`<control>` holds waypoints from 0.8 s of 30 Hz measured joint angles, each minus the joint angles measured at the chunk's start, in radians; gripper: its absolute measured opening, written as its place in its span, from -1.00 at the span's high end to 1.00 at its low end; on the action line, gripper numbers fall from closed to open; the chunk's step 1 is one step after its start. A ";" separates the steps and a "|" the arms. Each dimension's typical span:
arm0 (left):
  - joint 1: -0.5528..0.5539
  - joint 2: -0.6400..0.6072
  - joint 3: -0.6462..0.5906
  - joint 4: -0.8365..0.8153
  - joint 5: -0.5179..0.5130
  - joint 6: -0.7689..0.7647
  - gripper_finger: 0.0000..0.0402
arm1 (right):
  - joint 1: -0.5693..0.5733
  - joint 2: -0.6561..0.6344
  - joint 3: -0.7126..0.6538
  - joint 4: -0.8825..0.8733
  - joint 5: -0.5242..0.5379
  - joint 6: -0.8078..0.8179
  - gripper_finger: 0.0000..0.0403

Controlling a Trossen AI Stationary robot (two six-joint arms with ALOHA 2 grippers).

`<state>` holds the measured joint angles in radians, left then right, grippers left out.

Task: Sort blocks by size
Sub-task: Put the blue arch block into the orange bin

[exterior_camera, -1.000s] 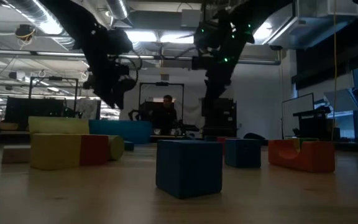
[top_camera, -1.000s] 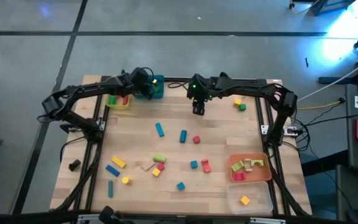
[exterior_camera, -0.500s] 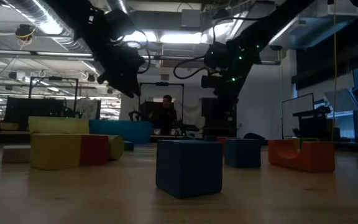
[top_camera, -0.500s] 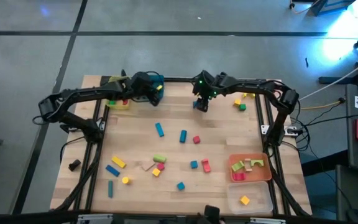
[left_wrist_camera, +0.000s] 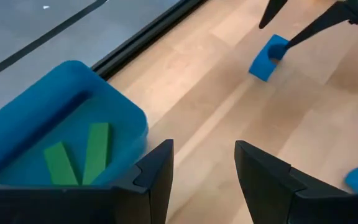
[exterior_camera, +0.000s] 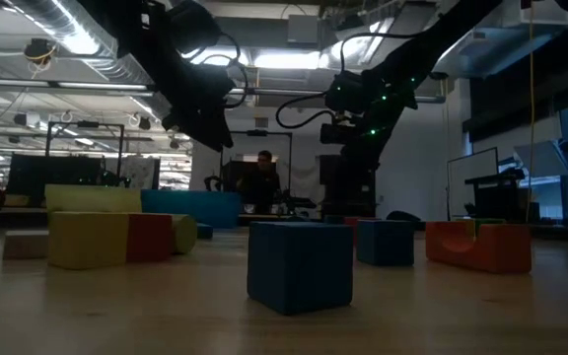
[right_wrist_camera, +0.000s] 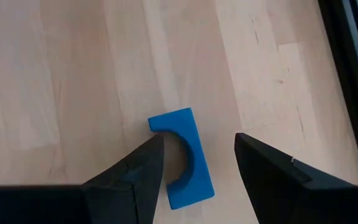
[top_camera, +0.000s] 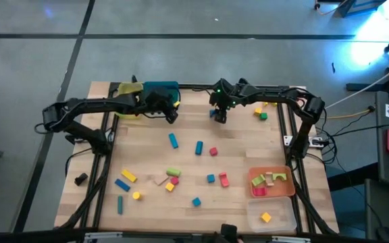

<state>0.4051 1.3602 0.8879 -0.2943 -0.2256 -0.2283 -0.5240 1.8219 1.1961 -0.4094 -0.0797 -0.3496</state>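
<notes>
Hovering above a blue arch block (right_wrist_camera: 183, 157) near the far edge of the table (top_camera: 235, 169), the right gripper (right_wrist_camera: 194, 165) has its jaws spread with nothing between them; the arch lies flat, its hollow facing one finger. The left gripper (left_wrist_camera: 202, 171) stands just beside the teal tray (left_wrist_camera: 55, 112) at the far left of the table, jaws likewise spread and empty, with two green bars (left_wrist_camera: 79, 158) already lying in that tray. The remaining blocks (top_camera: 174, 179) are scattered over the middle and near part of the table; an orange tray (top_camera: 272, 182) at the near right holds several pieces, a clear tray (top_camera: 270, 214) beside it holds one yellow piece, and a yellow tray (top_camera: 128, 111) sits at the far left. Principal risk, in my judgement: if the right jaws descend across the arch's curved hollow rather than its flat sides, one finger may land in the recess, and the block could twist or skid away on closing. Second risk: the two grippers are near one another along the far edge, and the left wrist view shows the right arm's fingers close to the same arch; a move by either arm toward the other could bring them into contact. Third risk: the arch may be carried to the wrong tray, since which tray stands for which size cannot be told from here. Most of the sorting appears undone.
</notes>
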 joint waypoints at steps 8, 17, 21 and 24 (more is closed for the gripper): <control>-0.050 0.000 0.000 0.000 -0.001 -0.038 0.23 | 0.000 0.106 0.000 0.019 0.029 0.001 0.02; -0.104 0.000 0.000 0.000 -0.002 -0.040 0.23 | 0.002 0.132 0.007 0.017 0.019 0.004 0.54; -0.111 0.000 0.000 0.000 -0.002 -0.038 0.23 | 0.001 0.120 0.048 -0.078 0.033 0.006 0.80; -0.110 0.000 0.000 0.004 -0.002 -0.030 0.23 | 0.005 0.095 0.102 -0.192 0.030 0.016 0.80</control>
<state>0.2946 1.3602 0.8879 -0.2900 -0.2279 -0.2583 -0.5186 1.9168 1.2977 -0.6016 -0.0493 -0.3340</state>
